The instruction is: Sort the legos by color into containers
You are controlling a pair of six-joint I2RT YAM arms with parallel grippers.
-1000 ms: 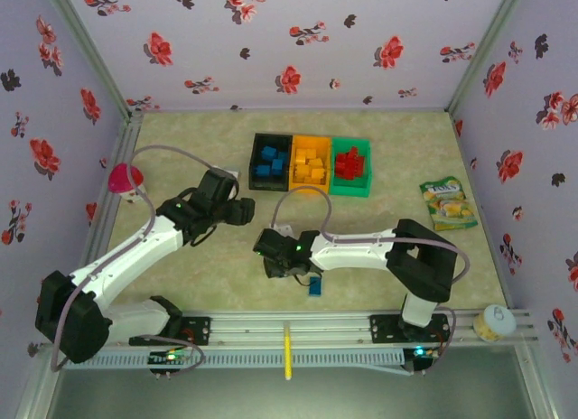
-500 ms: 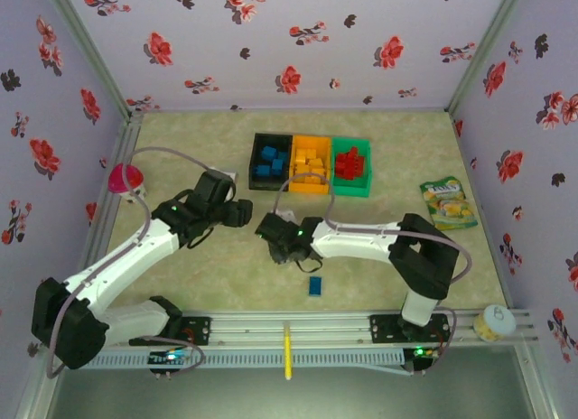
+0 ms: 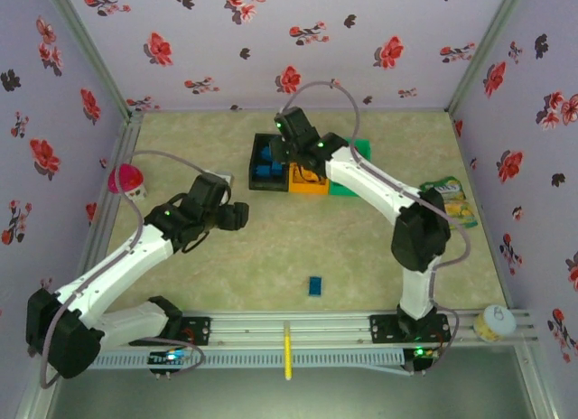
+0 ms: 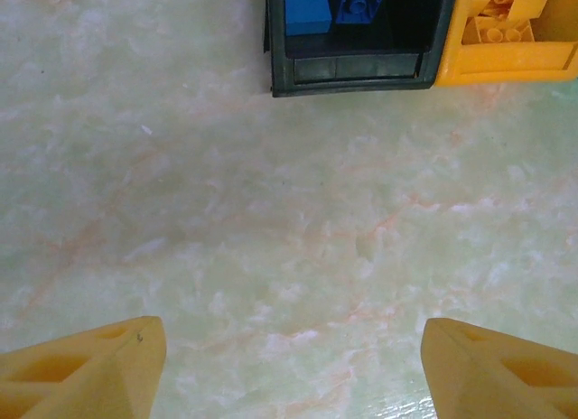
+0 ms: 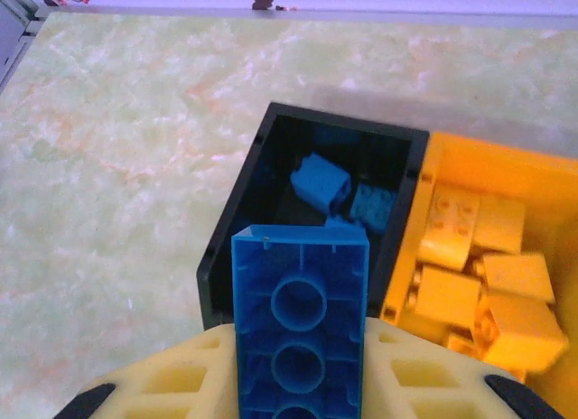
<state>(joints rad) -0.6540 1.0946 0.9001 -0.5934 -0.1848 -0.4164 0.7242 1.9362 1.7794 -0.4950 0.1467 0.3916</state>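
Blue brick, clamped in the right gripper over the black bin, could clip the rim if released off-centre; left gripper gaped empty

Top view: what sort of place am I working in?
Probably a staged robot test cell: floral-papered walls box in a marble-look table, the arms bolt to a rail, and three bins hold sorted legos.

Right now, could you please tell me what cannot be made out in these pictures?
Green bin: top view, right arm covers most of it, contents hidden.
Held blue brick: right wrist view, near end cut off by bottom edge.
Black bin: left wrist view, far part cut off by top edge.
Snack packet: top view, partly behind right arm.
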